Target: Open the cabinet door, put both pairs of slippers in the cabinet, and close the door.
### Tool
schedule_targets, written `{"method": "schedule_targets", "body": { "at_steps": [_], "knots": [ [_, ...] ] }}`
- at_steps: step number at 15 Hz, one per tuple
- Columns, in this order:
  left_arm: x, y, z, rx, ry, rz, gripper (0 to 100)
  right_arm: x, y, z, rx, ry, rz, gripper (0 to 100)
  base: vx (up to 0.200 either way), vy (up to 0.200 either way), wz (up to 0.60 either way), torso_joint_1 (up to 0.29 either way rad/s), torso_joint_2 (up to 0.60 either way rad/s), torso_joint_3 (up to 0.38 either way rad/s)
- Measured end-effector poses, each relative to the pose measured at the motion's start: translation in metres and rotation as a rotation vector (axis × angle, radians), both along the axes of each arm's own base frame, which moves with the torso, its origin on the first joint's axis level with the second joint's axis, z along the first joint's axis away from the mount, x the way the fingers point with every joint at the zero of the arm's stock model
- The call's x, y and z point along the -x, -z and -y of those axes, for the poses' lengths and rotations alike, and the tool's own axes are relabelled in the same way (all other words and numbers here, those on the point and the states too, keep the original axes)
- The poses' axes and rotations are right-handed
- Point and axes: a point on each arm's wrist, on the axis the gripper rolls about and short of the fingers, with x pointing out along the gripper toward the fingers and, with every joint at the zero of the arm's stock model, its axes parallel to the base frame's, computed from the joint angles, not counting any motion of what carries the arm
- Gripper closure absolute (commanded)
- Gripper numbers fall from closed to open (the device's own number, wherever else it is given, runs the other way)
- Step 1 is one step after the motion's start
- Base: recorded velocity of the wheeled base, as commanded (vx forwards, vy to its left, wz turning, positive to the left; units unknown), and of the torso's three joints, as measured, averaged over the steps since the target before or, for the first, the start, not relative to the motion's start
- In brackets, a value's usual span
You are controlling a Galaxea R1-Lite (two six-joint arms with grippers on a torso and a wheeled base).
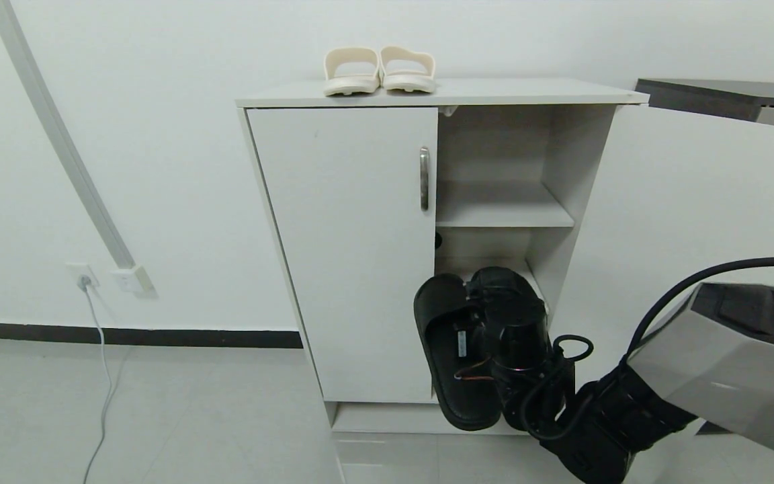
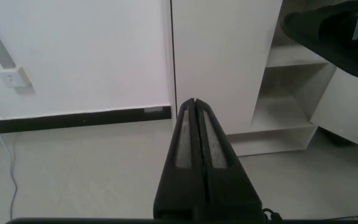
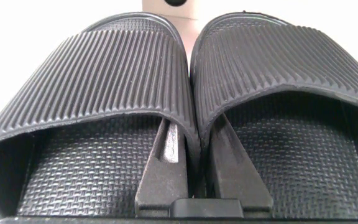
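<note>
We see the black slippers [image 3: 104, 81] side by side, toes pointing away from the camera. The ribbed straps [image 3: 278, 62] arch over the textured footbeds [image 3: 79, 168]. Right gripper [image 3: 194, 127] sits at the seam between the two. One of the fingers [image 3: 165, 165] is inside each slipper, under its strap, and both inner edges are pinched together between them. Inner edges are touching. Past the toes we see a pale block [image 3: 180, 7] with a dark hole; we can't tell what it is.
</note>
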Motion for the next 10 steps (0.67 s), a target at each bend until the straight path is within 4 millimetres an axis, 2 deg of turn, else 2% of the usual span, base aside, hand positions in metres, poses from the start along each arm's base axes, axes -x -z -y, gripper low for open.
{"method": "schedule_targets", "body": {
  "at_steps": [3,10],
  "knots": [
    [0.0,0.0,0.0,0.001,0.0,-0.002,100,0.0,0.005,0.0,0.008,-0.002,-0.01,100,0.0,-0.2,0.0,0.004,0.01,0.004],
    [0.0,0.0,0.0,0.002,-0.001,-0.002,100,-0.002,0.013,0.001,0.008,0.001,-0.027,100,0.0,0.0,0.0,0.0,0.0,0.0]
  ]
}}
